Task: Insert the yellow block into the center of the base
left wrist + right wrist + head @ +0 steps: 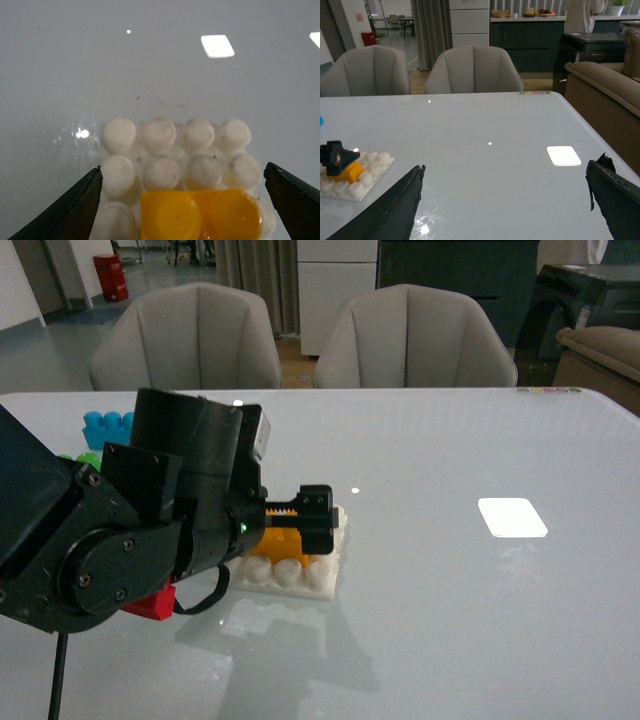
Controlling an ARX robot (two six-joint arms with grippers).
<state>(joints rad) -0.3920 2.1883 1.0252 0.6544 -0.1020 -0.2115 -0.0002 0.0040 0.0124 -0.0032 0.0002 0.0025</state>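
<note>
The yellow block (272,541) sits on the white studded base (305,580), left of mid-table. In the left wrist view the yellow block (200,215) covers studs on the near side of the base (118,135), with two rows of bare studs beyond it. My left gripper (315,512) hovers open just over the block; its fingers (80,205) stand wide on either side of the base, touching nothing. My right gripper (505,170) is open over bare table, far to the right of the base (375,162) and block (347,172).
A blue brick (105,425) and a green brick (85,458) lie behind my left arm, and a red piece (150,602) shows under it. A bright white patch (512,517) lies on the table to the right. Two chairs (415,340) stand at the far edge.
</note>
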